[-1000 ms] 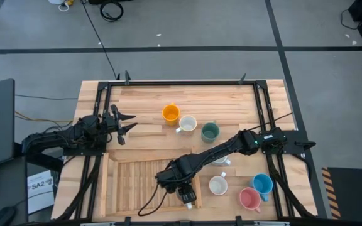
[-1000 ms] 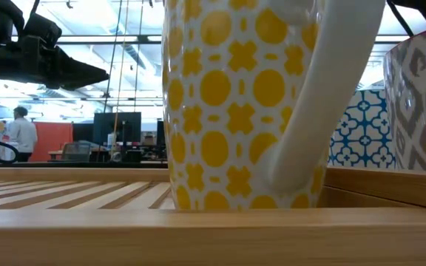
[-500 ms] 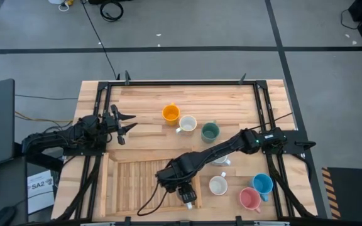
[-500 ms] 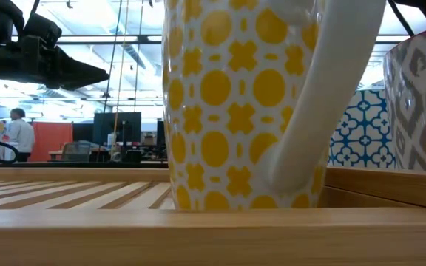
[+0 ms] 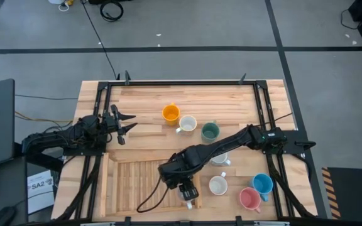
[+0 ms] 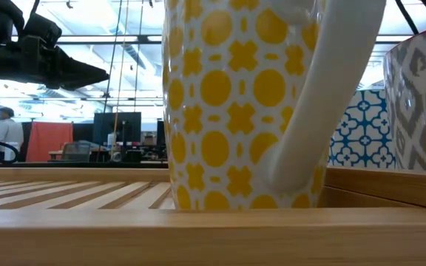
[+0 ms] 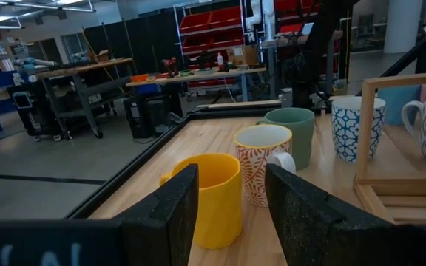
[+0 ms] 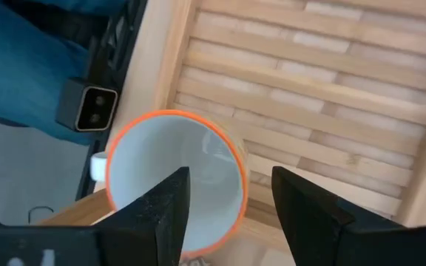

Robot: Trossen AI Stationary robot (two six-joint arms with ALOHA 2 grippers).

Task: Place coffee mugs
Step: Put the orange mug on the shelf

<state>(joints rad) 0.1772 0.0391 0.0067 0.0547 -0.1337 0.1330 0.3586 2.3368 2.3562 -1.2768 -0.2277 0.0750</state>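
A white mug with a yellow pattern and an orange rim point(image 8: 172, 177) stands upright on its base in the near right corner of the slatted wooden tray point(image 5: 137, 182), and looms close in the low view point(image 6: 235, 103). My right gripper point(image 8: 231, 177) hovers open above this mug point(image 5: 189, 194). One finger point(image 8: 170, 210) is over its mouth and the other point(image 8: 305, 210) is outside its rim. I see no touch. My left gripper point(image 5: 129, 123) waits open at the table's left, facing the orange mug point(image 7: 209, 196).
Orange point(image 5: 171, 113), patterned white point(image 5: 188, 123) and dark green point(image 5: 210, 131) mugs stand in a row beyond the tray. White point(image 5: 218, 185), blue point(image 5: 263, 183) and pink point(image 5: 249, 199) mugs sit to the tray's right. One more mug point(image 5: 222, 160) is half hidden under my right arm.
My right arm's forearm has shifted slightly toward the far edge, and its wrist has moved a little over the tray's corner. The yellow-patterned mug has stayed where it stood.
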